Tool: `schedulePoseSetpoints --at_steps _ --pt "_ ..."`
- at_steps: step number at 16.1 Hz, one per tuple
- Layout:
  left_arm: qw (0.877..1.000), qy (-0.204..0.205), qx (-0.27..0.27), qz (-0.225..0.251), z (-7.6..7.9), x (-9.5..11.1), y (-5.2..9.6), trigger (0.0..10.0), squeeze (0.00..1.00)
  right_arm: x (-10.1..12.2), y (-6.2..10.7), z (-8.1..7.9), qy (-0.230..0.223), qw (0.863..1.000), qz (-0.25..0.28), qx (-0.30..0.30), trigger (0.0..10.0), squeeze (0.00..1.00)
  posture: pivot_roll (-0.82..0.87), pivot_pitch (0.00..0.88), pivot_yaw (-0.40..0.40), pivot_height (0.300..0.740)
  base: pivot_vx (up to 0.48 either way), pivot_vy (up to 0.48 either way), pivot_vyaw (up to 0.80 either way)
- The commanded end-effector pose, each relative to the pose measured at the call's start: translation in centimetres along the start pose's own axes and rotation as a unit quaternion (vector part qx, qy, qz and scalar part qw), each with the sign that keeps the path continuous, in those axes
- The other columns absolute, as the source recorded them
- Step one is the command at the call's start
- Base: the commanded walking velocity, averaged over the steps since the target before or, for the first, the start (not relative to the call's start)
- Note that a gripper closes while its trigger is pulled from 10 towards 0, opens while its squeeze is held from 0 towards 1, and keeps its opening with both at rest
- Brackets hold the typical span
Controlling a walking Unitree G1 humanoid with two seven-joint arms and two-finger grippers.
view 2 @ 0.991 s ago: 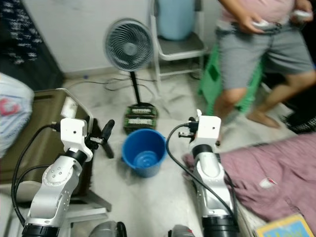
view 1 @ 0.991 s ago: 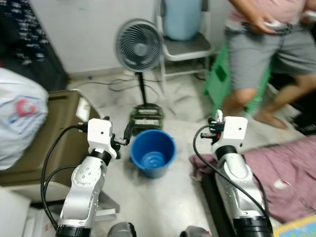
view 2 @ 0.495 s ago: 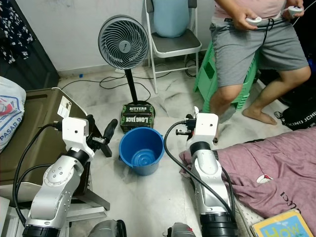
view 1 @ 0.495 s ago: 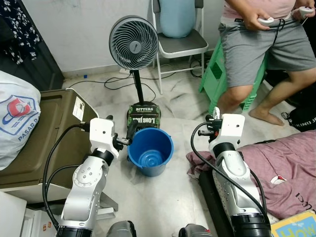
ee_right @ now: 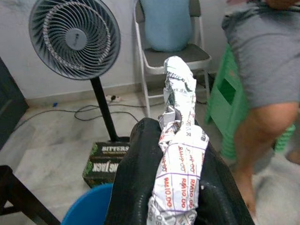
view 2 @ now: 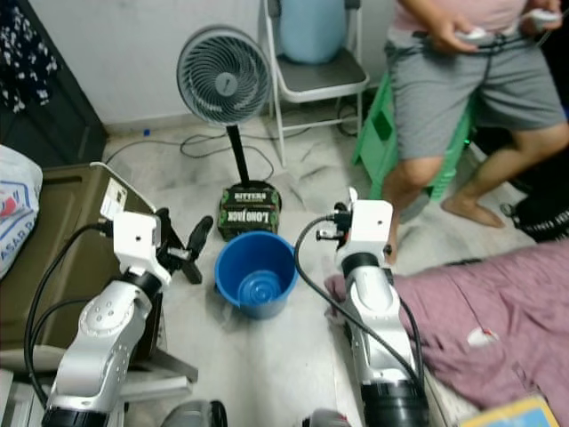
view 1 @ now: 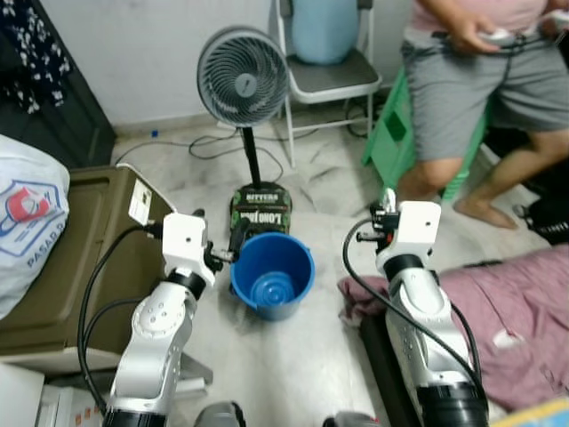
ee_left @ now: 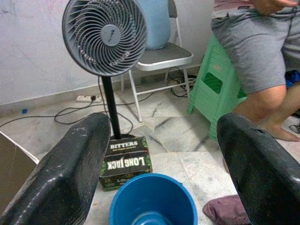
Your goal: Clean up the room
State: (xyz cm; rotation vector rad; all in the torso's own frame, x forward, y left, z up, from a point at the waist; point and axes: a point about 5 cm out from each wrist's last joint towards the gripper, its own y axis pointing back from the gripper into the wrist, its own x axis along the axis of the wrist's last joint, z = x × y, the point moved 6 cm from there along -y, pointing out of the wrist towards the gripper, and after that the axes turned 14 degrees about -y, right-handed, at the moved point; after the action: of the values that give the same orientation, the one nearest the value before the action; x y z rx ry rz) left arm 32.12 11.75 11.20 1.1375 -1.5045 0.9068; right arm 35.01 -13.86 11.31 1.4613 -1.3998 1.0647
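So, far left there's a white plastic bag with a red and blue logo (view 1: 27, 213) sitting on an olive-brown box-like case (view 1: 67, 258). The left pincer (view 2: 185, 247) hovers just right of that case, near the left rim of the round blue plastic bucket (view 1: 271, 276), and its two black fingers (ee_left: 70, 164) are spread wide with nothing between them. The bucket stands upright on the pale marble floor (view 1: 329, 191) in the middle, between the two silver arms. Just beyond it lies a dark green carton printed "BITTERS LONG JACK" (view 1: 260, 209), up against the pole of a grey standing fan (view 1: 243, 78). Further back there's a white folding chair with a light blue cushion (view 1: 327, 53).

The right pincer (ee_right: 171, 187) is raised right of the bucket and clenched on a crumpled white paper wrapper with red print (ee_right: 179, 154), which sticks out past the fingertips. Near right, a mauve-pink cloth (view 1: 516, 320) is heaped on the floor. Far right, a person in grey shorts (view 1: 480, 89) sits by a green plastic stool (view 1: 391, 133), holding a white controller (view 1: 498, 36).
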Motion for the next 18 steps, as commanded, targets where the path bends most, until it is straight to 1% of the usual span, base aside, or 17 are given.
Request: schedulePoseSetpoints --at_steps 1,3,4,9,11,16,17,18 --pt "1.0 -0.002 -0.004 0.003 -0.13 0.23 0.05 10.0 0.0 -0.12 -0.12 -0.49 0.0 1.0 -0.002 0.009 10.0 0.0 -0.07 0.095 0.062 0.74 0.259 0.0 0.0" --pt "1.0 0.0 -0.004 0.007 -0.04 0.39 -0.06 10.0 0.0 0.3 -0.27 -0.95 0.014 1.0 0.006 0.019 10.0 0.0 -0.07 0.091 0.059 0.74 0.281 0.0 0.0" --pt "1.0 0.0 -0.003 0.008 -0.05 0.41 -0.08 10.0 0.0 0.39 -0.29 -1.03 0.014 1.0 0.008 0.02 10.0 0.0 -0.07 0.091 0.059 0.74 0.285 0.0 0.48" --pt "1.0 0.003 0.0 0.006 -0.01 0.34 -0.02 10.0 0.0 0.48 -0.23 -1.03 0.019 1.0 0.008 0.023 10.0 0.0 -0.07 0.095 0.052 0.74 0.269 0.0 0.8" --pt "1.0 0.004 0.0 0.006 -0.03 0.35 -0.07 10.0 0.0 0.41 -0.35 -1.03 0.022 0.999 0.006 0.024 10.0 0.0 -0.07 0.12 0.052 0.74 0.266 0.0 0.52" --pt "1.0 0.006 0.003 0.006 -0.04 0.42 -0.19 10.0 0.0 0.33 -0.53 -0.85 0.023 1.0 0.002 0.022 10.0 0.0 -0.07 0.115 0.046 0.74 0.25 0.0 0.0" --pt "1.0 0.007 0.004 0.006 -0.07 0.41 -0.21 10.0 0.0 0.33 -0.52 -0.85 0.012 1.0 0.004 0.021 10.0 0.0 -0.07 0.114 0.046 0.74 0.255 0.0 0.0" --pt "1.0 0.006 0.008 0.005 -0.2 0.35 -0.21 10.0 0.0 0.25 -0.51 -0.73 0.01 1.0 0.002 0.018 10.0 0.0 -0.07 0.113 0.045 0.74 0.0 0.0 0.0"
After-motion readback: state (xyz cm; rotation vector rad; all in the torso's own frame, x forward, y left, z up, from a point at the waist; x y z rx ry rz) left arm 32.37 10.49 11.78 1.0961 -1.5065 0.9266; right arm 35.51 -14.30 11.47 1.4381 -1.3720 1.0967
